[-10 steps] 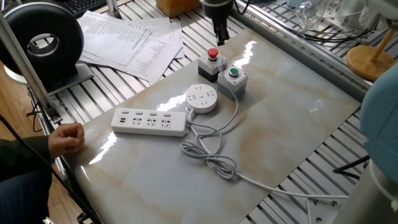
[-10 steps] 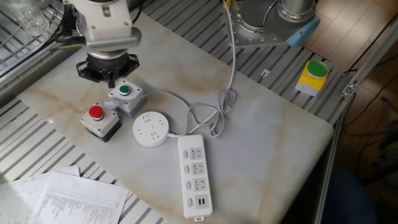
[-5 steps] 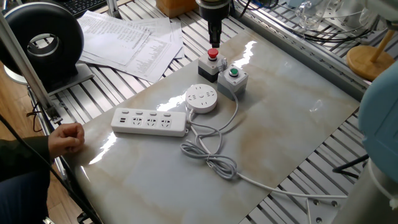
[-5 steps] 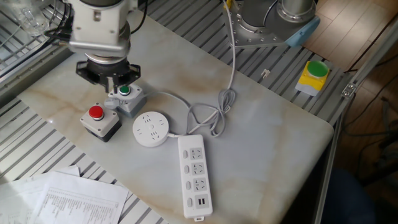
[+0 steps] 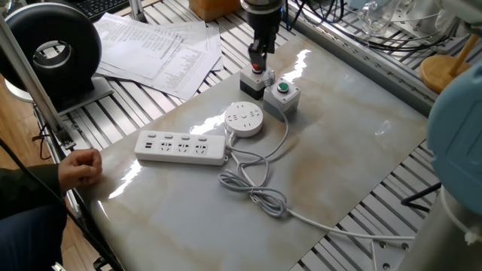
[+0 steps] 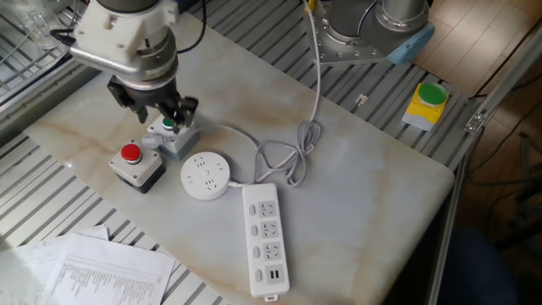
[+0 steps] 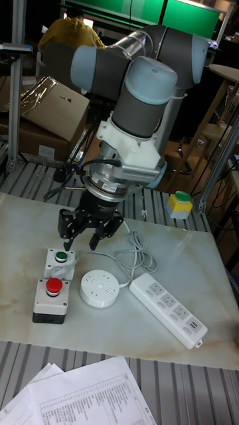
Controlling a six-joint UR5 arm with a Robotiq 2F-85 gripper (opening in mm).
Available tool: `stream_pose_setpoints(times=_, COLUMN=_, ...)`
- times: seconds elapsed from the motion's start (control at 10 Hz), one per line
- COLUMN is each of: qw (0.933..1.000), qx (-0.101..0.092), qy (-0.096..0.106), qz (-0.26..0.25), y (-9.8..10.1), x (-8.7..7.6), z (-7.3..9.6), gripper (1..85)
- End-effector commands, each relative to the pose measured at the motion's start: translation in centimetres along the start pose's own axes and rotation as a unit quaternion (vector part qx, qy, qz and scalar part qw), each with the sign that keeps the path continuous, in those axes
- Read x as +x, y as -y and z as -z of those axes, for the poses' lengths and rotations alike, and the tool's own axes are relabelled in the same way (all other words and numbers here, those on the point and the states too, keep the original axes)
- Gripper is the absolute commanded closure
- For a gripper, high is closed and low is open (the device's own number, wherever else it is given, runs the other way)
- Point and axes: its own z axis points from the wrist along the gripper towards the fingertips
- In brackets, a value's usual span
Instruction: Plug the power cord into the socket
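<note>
The power cord lies looped on the table in front of the round socket, its tangle stretching from the socket toward the table's near edge, while the socket sits flat with its plug holes facing up, just beside the long power strip. The gripper hangs low over the two button boxes, its fingers spread apart and holding nothing. Compared with a second ago it has come down and swung closer to the boxes; cord and socket lie as they did.
</note>
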Motion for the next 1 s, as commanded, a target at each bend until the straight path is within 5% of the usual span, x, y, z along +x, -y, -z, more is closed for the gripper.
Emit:
stream_pose_setpoints(times=0.0, qw=0.9901, qx=0.05, qy=0.011, qz=0.131, y=2.6, x=-0.8, z=0.1, gripper=78.7)
stream_pose_setpoints(times=0.1, qw=0.9547, qx=0.027, qy=0.003, qz=0.296, y=0.8, x=-0.8, z=0.3, gripper=76.0)
stream_pose_setpoints(times=0.2, qw=0.9148, qx=0.006, qy=0.0, qz=0.404, y=-0.3, x=-0.5, z=0.5, gripper=68.7)
stream_pose_setpoints(times=0.3, qw=0.859, qx=-0.004, qy=-0.005, qz=0.512, y=-0.9, x=-0.3, z=0.2, gripper=50.3)
stream_pose_setpoints(times=0.4, qw=0.7991, qx=-0.004, qy=-0.007, qz=0.601, y=-1.5, x=-0.4, z=-0.2, gripper=41.3)
stream_pose_setpoints(times=0.5, qw=0.734, qx=0.018, qy=-0.018, qz=0.679, y=-0.8, x=-0.8, z=-0.5, gripper=41.0)
stream_pose_setpoints(times=0.7, qw=0.6332, qx=0.033, qy=-0.04, qz=0.772, y=0.4, x=-1.2, z=-1.5, gripper=39.0)
stream_pose_setpoints(times=0.8, qw=0.5961, qx=0.045, qy=-0.05, qz=0.8, y=1.3, x=-1.5, z=-1.9, gripper=38.3)
stream_pose_setpoints(times=0.9, qw=0.5701, qx=0.051, qy=-0.049, qz=0.818, y=1.7, x=-1.8, z=-2.7, gripper=38.0)
